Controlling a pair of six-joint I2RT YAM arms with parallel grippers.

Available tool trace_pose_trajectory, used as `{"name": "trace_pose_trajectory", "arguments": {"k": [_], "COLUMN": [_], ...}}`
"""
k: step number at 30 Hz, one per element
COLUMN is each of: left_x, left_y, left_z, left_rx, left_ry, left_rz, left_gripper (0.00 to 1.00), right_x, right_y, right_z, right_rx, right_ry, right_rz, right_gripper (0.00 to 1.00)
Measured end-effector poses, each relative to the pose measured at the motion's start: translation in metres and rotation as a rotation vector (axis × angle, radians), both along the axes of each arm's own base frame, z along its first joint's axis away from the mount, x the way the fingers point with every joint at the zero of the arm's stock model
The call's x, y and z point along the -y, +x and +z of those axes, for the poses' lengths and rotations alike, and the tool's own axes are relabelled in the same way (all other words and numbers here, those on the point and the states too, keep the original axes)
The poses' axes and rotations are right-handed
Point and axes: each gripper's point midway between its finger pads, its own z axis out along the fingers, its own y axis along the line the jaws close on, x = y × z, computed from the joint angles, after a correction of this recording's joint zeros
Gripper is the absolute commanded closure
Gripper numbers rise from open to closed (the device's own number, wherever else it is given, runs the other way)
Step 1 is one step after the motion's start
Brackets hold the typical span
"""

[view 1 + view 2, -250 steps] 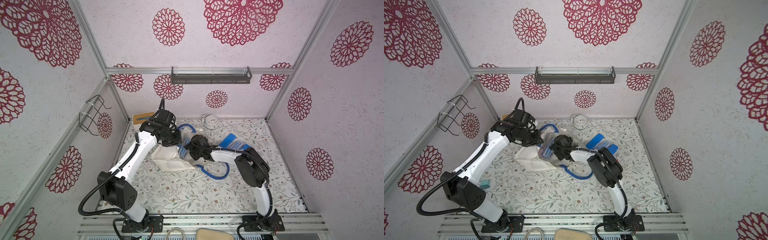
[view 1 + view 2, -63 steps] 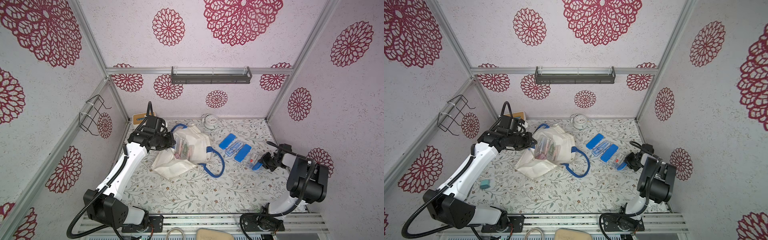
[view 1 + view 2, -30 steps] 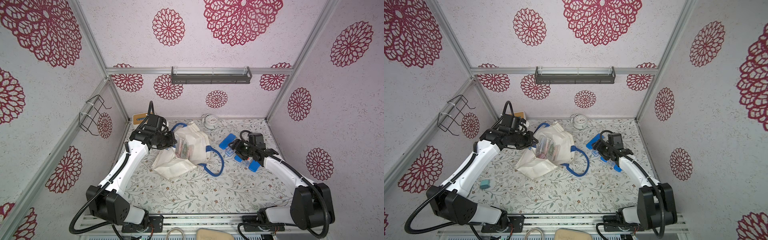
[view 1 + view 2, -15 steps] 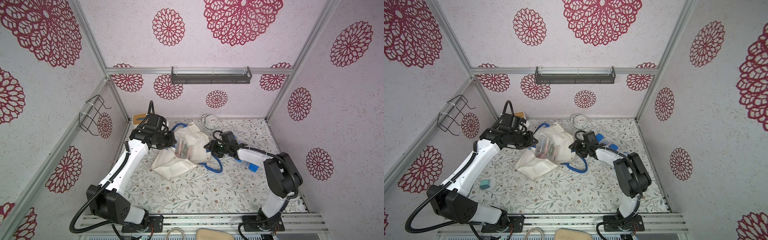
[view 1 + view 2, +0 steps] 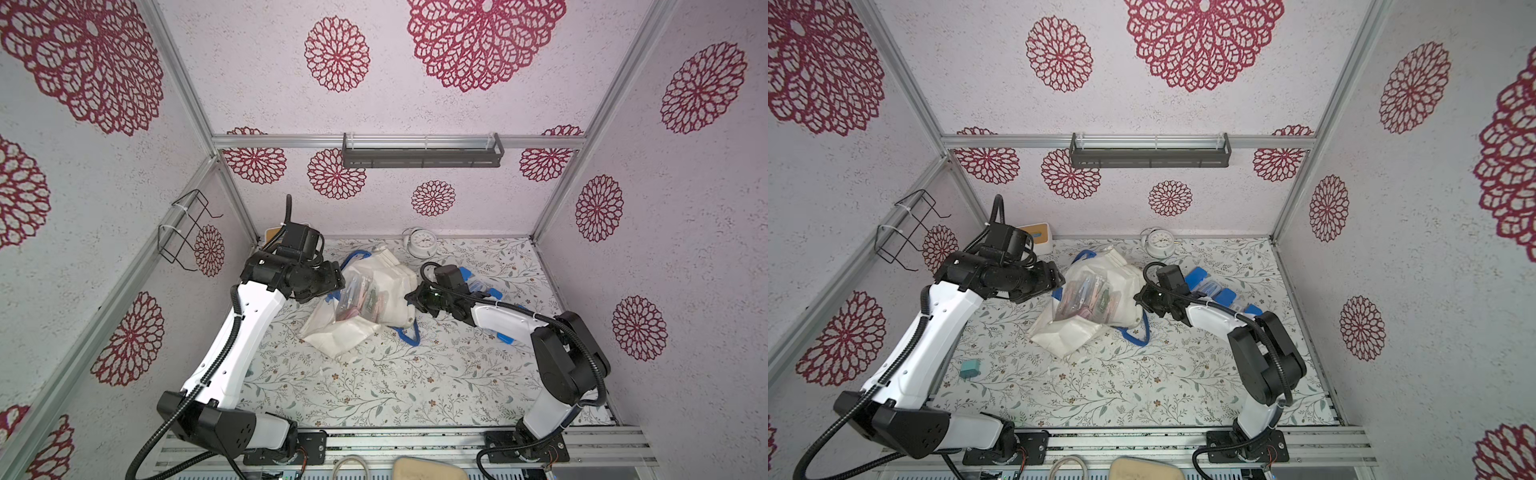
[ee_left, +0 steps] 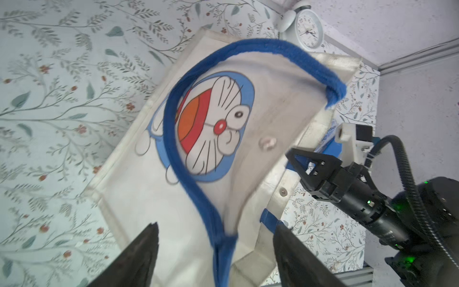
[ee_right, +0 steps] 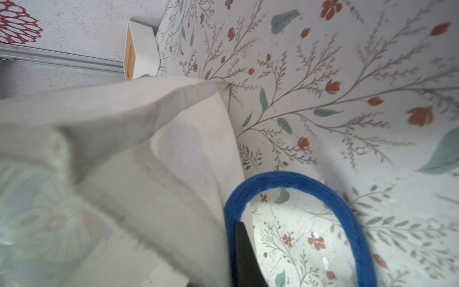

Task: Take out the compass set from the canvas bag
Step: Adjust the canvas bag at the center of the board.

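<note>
The off-white canvas bag (image 5: 395, 286) (image 5: 1121, 291) lies mid-table with its mouth propped up. A clear packet of stationery (image 5: 359, 297) (image 5: 1088, 299) shows in the opening. My left gripper (image 5: 338, 286) (image 6: 216, 238) is at the bag's left edge, open, and the blue handle (image 6: 173, 149) runs loose between its fingers. At the bag's right edge my right gripper (image 5: 411, 297) (image 5: 1139, 300) is shut on the cloth rim beside the other blue handle (image 7: 285, 179). Three blue cases (image 5: 1200, 276) lie right of the bag. I cannot tell which is the compass set.
A white alarm clock (image 5: 422, 245) stands at the back wall. A tissue box (image 5: 1036, 232) sits in the back left corner. A small teal object (image 5: 970, 369) lies at the front left. A wire rack (image 5: 183, 232) and a grey shelf (image 5: 422, 156) hang on the walls.
My right arm swung left from the blue cases to the bag's right edge, and its gripper shut there. My left gripper opened and let go of the blue handle.
</note>
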Motion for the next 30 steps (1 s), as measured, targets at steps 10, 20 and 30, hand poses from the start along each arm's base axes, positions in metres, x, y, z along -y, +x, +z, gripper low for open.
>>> {"name": "trace_pose_trajectory", "arguments": {"k": [10,20,30], "left_x": [-0.012,0.014,0.02], "left_y": [-0.086,-0.055,-0.029], "left_z": [0.004,-0.029,-0.051], "left_rx": [-0.007,-0.042,-0.043], "left_ry": [-0.063,-0.263,-0.325], "left_rz": [0.136,0.342,0.494], "left_gripper": [0.16,0.16,0.15], "right_x": [-0.024,-0.022,-0.018], "right_y": [-0.017,-0.025,-0.029], "right_z": [0.015,0.016,0.01], "right_rx": [0.022,0.023,0.019], "right_ry": [0.031,0.033,-0.007], "right_rz": [0.037,0.026,0.045], "right_gripper": [0.95,0.94,0.94]}}
